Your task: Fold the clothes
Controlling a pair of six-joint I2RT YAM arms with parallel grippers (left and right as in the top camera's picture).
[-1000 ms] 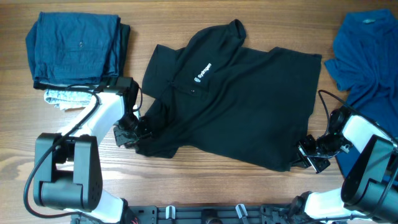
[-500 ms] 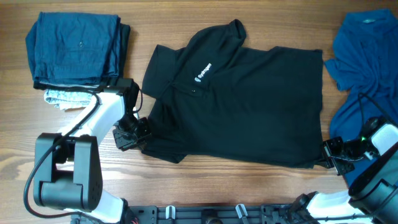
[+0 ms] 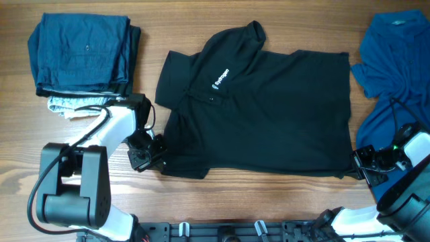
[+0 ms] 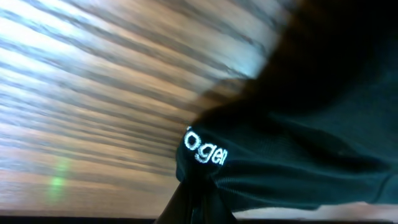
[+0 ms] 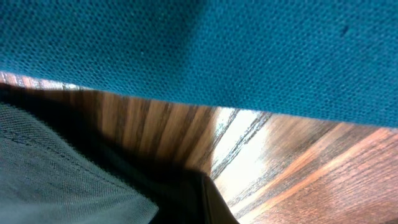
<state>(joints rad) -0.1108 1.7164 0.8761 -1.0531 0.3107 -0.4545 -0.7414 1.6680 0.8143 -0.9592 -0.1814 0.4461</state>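
Observation:
The black polo shirt (image 3: 269, 114) lies spread on the table, collar at the left, white chest lettering showing. My left gripper (image 3: 149, 156) is shut on the shirt's front-left corner; the left wrist view shows black fabric (image 4: 292, 155) with white lettering bunched in the jaws. My right gripper (image 3: 363, 165) is shut on the front-right hem corner; the right wrist view shows the dark hem (image 5: 74, 180) at the jaws. The royal-blue shirt (image 3: 396, 60) lies crumpled at the right edge, and it fills the top of the right wrist view (image 5: 199, 50).
A folded dark-blue garment (image 3: 84, 54) sits at the back left on a pale patterned cloth (image 3: 67, 106). Bare wooden table (image 3: 255, 198) runs along the front edge.
My right gripper has pulled the shirt's front-right corner out to the right, flattening the hem. My left gripper has shifted slightly forward and right with its corner.

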